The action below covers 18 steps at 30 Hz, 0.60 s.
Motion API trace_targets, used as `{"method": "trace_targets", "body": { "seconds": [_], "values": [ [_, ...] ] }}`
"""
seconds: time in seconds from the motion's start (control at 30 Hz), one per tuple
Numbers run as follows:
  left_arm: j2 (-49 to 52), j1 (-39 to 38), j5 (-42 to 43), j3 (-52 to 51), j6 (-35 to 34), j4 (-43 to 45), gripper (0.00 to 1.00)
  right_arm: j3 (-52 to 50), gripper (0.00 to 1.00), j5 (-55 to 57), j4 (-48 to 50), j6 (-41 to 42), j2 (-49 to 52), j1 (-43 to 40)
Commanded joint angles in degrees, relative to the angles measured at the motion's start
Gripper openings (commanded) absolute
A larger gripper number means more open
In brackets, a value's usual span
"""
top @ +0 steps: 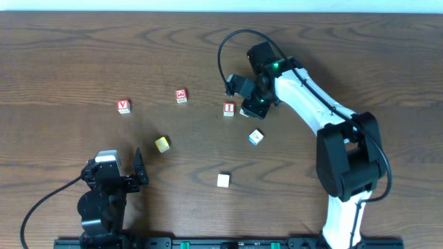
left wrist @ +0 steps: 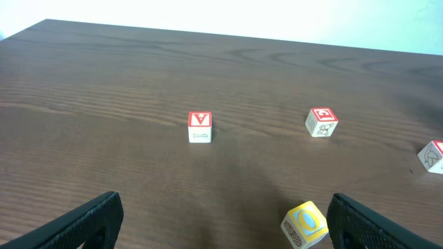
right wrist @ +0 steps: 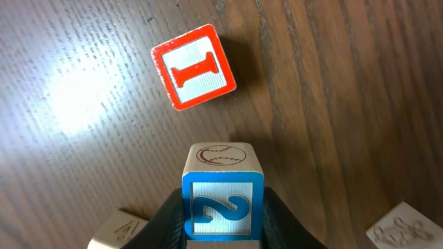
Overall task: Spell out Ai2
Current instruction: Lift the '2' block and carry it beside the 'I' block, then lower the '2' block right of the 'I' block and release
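Right jaws clamped on the 2 block [right wrist: 223, 204], bottom centre of the wrist frame. It is possibly lifted clear of the counter [top: 62, 55], but the view is unclear. I block [right wrist: 194, 67] sits just above it in frame, not touching, skewed. A block [top: 123, 106] lies left of centre overhead, well apart from the I block. Left jaws apart, lower left overhead, with the yellow block [left wrist: 304, 223] near them.

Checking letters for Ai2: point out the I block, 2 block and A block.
I block [right wrist: 194, 67]: right wrist view, red-framed top face.
2 block [right wrist: 223, 207]: right wrist view, blue-framed face.
A block [left wrist: 199, 120]: left wrist view, top face.
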Motion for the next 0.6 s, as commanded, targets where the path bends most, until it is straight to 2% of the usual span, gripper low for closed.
{"method": "trace_targets", "body": {
  "seconds": [0.0, 0.27, 0.57],
  "values": [
    [-0.31, 0.33, 0.13, -1.27, -0.02, -0.42, 0.95, 0.96, 0.01, -1.31, 0.92, -1.01, 1.40, -0.13],
    [-0.31, 0.33, 0.13, -1.27, -0.02, -0.42, 0.95, 0.96, 0.01, -1.27, 2.25, -0.98, 1.97, 0.96],
    [-0.31, 0.33, 0.13, -1.27, -0.02, -0.42, 0.95, 0.96, 0.19, -1.29, 3.17, 0.35, 2.67, 1.38]
  ]
}}
